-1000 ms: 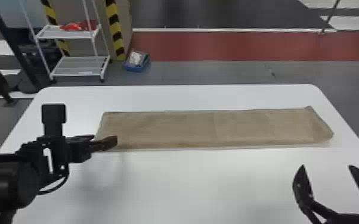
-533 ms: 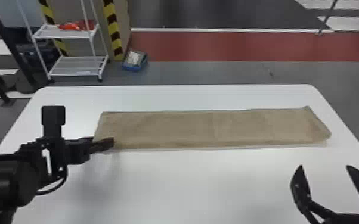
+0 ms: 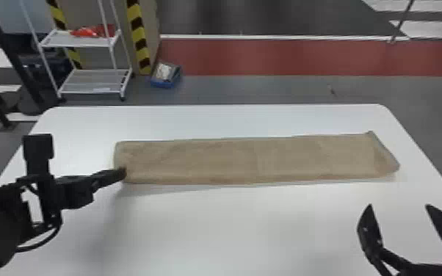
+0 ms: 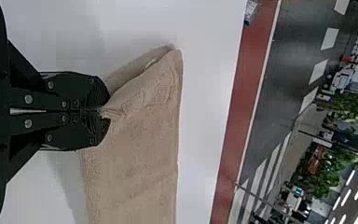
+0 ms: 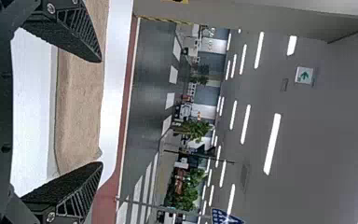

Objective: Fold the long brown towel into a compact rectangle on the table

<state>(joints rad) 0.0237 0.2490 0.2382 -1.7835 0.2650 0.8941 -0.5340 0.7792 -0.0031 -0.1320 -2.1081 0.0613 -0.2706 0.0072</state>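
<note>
Left tool (image 4: 104,111) is pinching the towel (image 3: 249,161), right tool (image 3: 398,205) sitting spread; so shallow a bite could be losing a layer!

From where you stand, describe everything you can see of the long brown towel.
The towel is light brown, soft-looking cloth in a long, narrow strip, running left to right across the white table. It lies mostly flat, with faint creases and layered edges at its left end. The closed left gripper pinches the near corner there, puckering the cloth, and that corner looks slightly raised. The right end slants, with a small peak at its far corner. The open right gripper does not touch it.
</note>
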